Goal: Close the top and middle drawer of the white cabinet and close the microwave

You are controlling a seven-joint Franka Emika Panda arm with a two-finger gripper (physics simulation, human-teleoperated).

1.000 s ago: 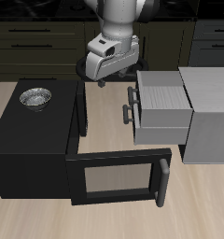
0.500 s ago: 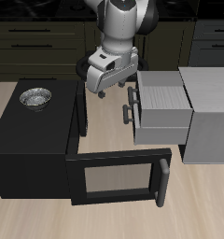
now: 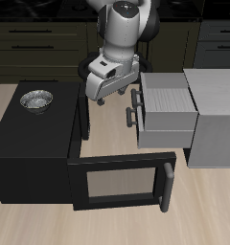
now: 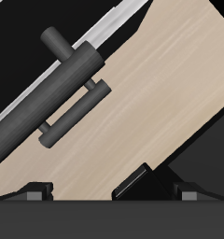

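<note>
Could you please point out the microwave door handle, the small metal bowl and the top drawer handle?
Microwave door handle point(image 3: 167, 187): exterior view, middle of the bar.
Metal bowl point(image 3: 35, 99): exterior view, its inside.
Top drawer handle point(image 3: 136, 99): exterior view, middle of the bar.

Your exterior view looks down from high in front of the table point(image 3: 112, 225), facing the arm and the dark cabinets behind it, far enough off to take in the whole microwave point(image 3: 35, 144), its open door point(image 3: 122, 182) and the white cabinet point(image 3: 213, 115) with both pulled-out drawers. Your wrist view looks out from the gripper, close above the tabletop point(image 4: 151, 103), and is turned half a turn against the exterior one. It shows only a narrow strip: pale wood, dark bar handles point(image 4: 72, 103) on a light front, and black panels at the edges. Both views share the wood between microwave and drawers, and the drawer handles point(image 3: 132, 107).
</note>
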